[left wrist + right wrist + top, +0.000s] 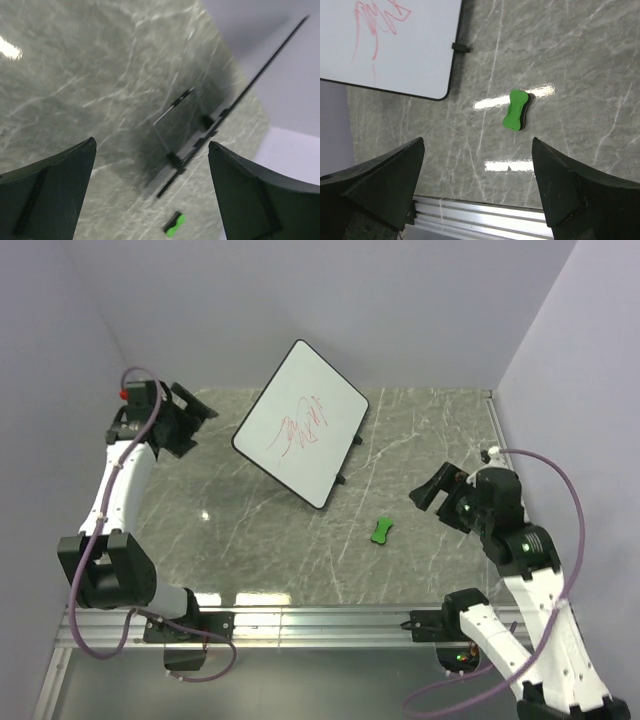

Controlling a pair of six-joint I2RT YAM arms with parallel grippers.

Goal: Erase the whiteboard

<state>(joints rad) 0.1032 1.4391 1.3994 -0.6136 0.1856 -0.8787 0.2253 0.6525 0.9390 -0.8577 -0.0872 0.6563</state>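
The whiteboard [322, 380] is a flat, smooth white rectangle with rounded corners and a thin black rim, and a loose red scribble [303, 426] runs across its middle. It stands propped at a slant on small black feet [357, 440] towards the far edge of the table [250, 550], about midway between the left and right edges. In the left wrist view it shows almost edge-on as a thin dark line. A small bone-shaped eraser [381, 531], bright green on top with a dark underside, lies flat on the table nearer the right edge, well apart from the board.

The table is polished grey-green stone veined with white, glossy enough to throw back streaks of light. A ribbed aluminium rail [320, 625] runs along its near edge. Plain matt lilac walls [400, 300] close in the far, left and right sides.

The left gripper [190, 415] hangs by the far left corner, just to the left of the board and clear of it, its dark jaws spread wide with nothing between them. The right gripper [435, 486] hovers near the right edge, likewise splayed and empty, with the board's near right corner ahead of it and the eraser between it and the board
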